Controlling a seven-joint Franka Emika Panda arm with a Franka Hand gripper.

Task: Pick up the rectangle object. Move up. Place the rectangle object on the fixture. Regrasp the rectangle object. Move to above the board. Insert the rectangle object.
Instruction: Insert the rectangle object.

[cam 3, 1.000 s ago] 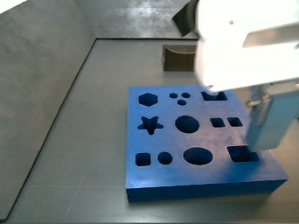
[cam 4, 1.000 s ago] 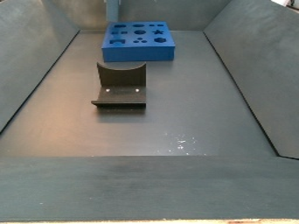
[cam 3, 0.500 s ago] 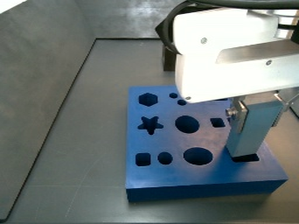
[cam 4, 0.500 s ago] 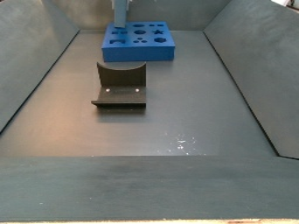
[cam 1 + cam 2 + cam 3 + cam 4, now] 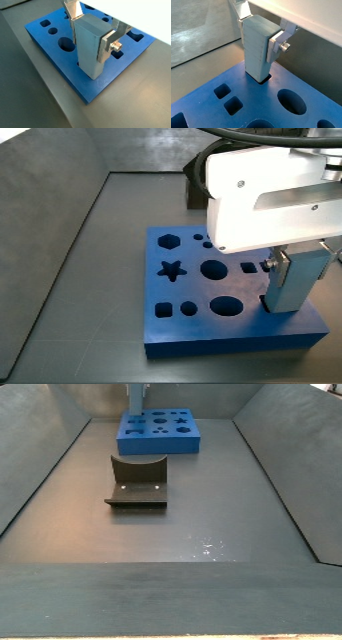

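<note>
Gripper [image 5: 261,31] cut off above; rectangle object's [image 5: 256,47] lower end just over hole in board [image 5: 251,102].

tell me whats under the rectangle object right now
The rectangle object, upright and held by the gripper, has its lower end just over a dark rectangular hole in the board. The hole's bottom is hidden by the bar.

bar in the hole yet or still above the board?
Still just above. In a wrist view the bar's lower end sits just over a board cut-out, upright, gripper clamped on it.
</note>
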